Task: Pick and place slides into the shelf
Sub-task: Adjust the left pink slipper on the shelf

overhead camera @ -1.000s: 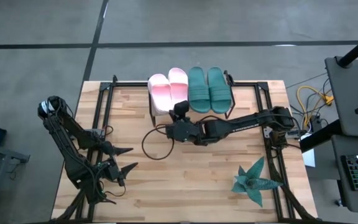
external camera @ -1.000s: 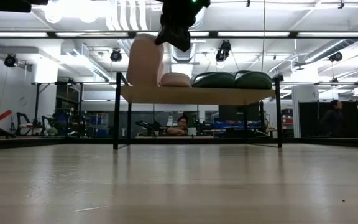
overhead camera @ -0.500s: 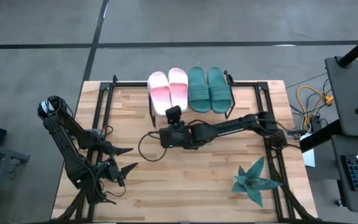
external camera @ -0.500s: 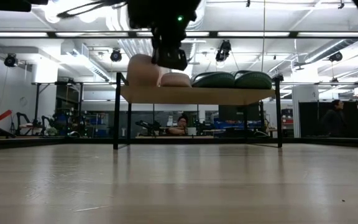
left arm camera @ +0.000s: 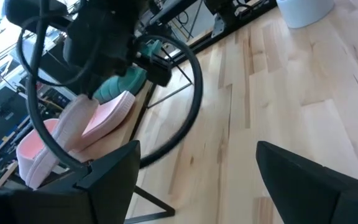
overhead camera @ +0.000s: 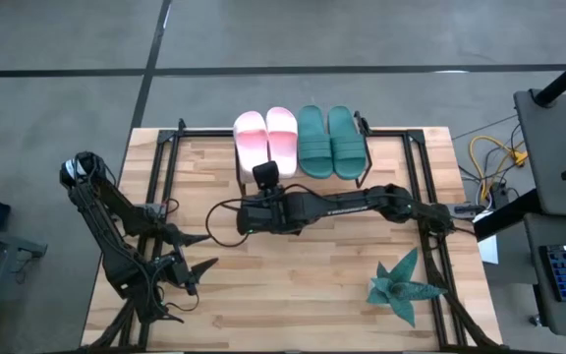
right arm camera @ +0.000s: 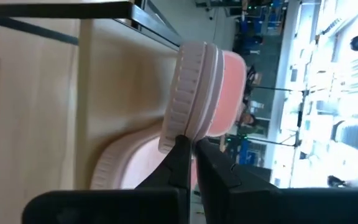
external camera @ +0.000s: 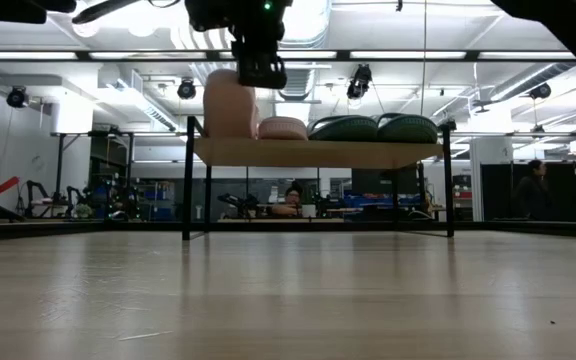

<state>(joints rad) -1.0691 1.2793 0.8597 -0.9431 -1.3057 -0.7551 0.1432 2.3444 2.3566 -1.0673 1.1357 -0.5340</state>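
The right gripper (overhead camera: 247, 218) is clenched on nothing, its fingers (right arm camera: 188, 165) pressed together just in front of the near pink slide (overhead camera: 251, 147), which stands tilted up on the shelf (external camera: 318, 152) rather than lying flat. The second pink slide (overhead camera: 281, 133) lies flat beside it, and the two teal-green slides (overhead camera: 328, 141) sit side by side further along the same board. The left gripper (overhead camera: 199, 251) waits with jaws spread over the table (overhead camera: 293, 295) near its left edge.
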